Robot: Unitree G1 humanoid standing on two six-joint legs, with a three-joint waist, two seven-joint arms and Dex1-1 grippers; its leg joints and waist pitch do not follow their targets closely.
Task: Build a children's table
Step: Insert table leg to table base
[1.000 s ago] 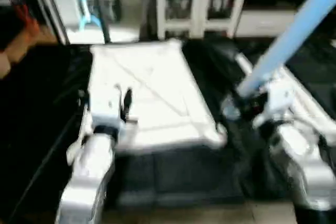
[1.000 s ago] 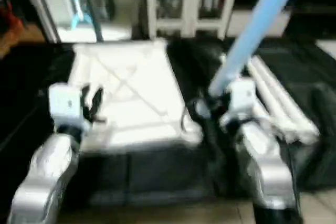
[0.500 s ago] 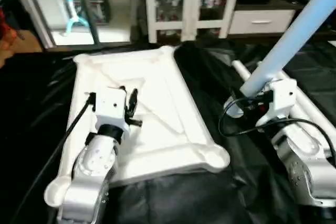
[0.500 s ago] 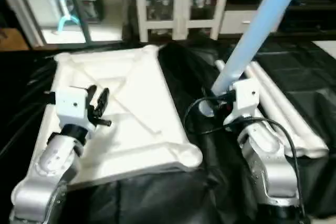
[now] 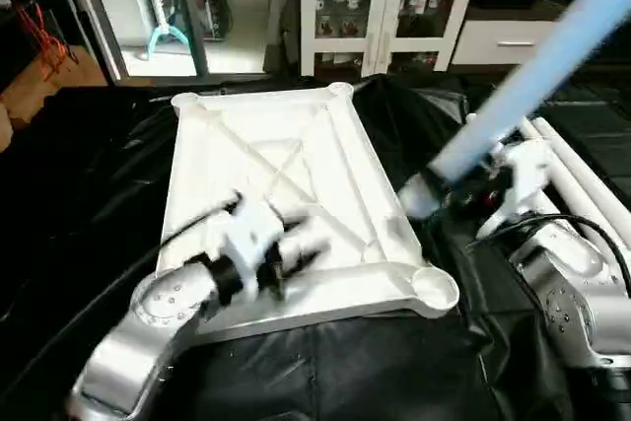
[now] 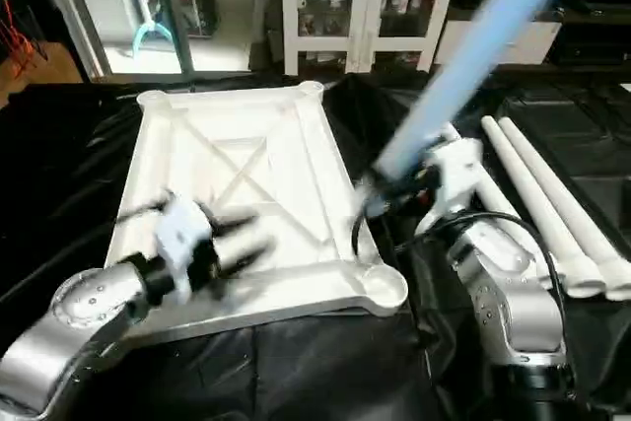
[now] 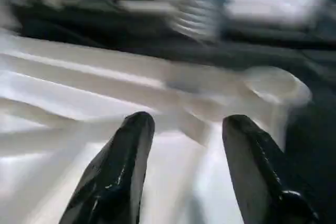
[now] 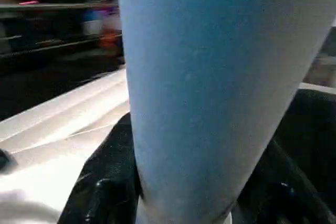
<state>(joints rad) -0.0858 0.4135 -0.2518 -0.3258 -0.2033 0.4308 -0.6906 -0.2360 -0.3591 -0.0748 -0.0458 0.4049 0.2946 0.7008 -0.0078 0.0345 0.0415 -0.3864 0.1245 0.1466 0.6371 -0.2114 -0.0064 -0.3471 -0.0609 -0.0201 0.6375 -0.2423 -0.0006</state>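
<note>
White tabletop – right claw gripping leg

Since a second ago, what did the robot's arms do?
The left gripper, open and empty, swung from pointing across the tabletop toward the near right corner socket. The right gripper kept hold of the leg, bringing its lower end in over the tabletop's right edge. The spare legs stayed on the black cloth.

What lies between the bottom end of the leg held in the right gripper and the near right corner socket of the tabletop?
Black sheeting and the tabletop's raised right rim. In the left eye view, the leg's end hangs above that rim, short of the corner socket, held by the right gripper.
</note>
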